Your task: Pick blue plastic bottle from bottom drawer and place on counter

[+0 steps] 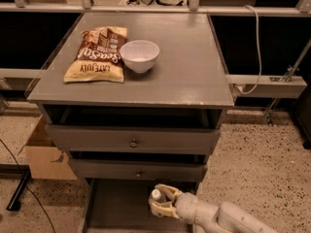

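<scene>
While the arm reaches in from the lower right, we find the gripper low over the bottom drawer, its 2 fingers pinching the blue plastic bottle. Only the bottle's white cap and upper body show between them. We judge it is held upright so it can lift past the 2 knobbed drawers above. The counter carries 1 white bowl and 1 snack bag on its left, so we judge the right side suits placement.
</scene>
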You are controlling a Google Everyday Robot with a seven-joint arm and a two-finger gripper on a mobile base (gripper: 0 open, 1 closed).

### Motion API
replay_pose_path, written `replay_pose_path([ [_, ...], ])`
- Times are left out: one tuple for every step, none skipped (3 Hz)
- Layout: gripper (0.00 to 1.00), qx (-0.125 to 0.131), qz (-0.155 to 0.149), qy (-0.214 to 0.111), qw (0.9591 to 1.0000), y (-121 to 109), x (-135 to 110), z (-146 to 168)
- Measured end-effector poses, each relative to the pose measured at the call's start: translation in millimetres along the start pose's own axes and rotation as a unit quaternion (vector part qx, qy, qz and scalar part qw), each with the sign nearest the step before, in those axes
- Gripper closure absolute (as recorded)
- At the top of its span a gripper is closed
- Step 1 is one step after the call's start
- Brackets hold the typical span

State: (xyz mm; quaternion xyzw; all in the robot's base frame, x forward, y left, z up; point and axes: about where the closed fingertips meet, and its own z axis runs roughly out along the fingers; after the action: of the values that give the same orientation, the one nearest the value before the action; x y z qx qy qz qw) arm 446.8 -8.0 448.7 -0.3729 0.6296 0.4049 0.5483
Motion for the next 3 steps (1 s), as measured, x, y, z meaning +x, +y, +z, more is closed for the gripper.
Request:
replay_pose_path([
  [1.00, 0.021, -0.017, -0.002, 0.9996, 16, -30, -26],
  [1.00, 0.046, -0.037, 0.000, 0.9983, 26, -55, -53],
  [1.00, 0.045, -0.037, 0.000, 0.9983, 26, -56, -52],
])
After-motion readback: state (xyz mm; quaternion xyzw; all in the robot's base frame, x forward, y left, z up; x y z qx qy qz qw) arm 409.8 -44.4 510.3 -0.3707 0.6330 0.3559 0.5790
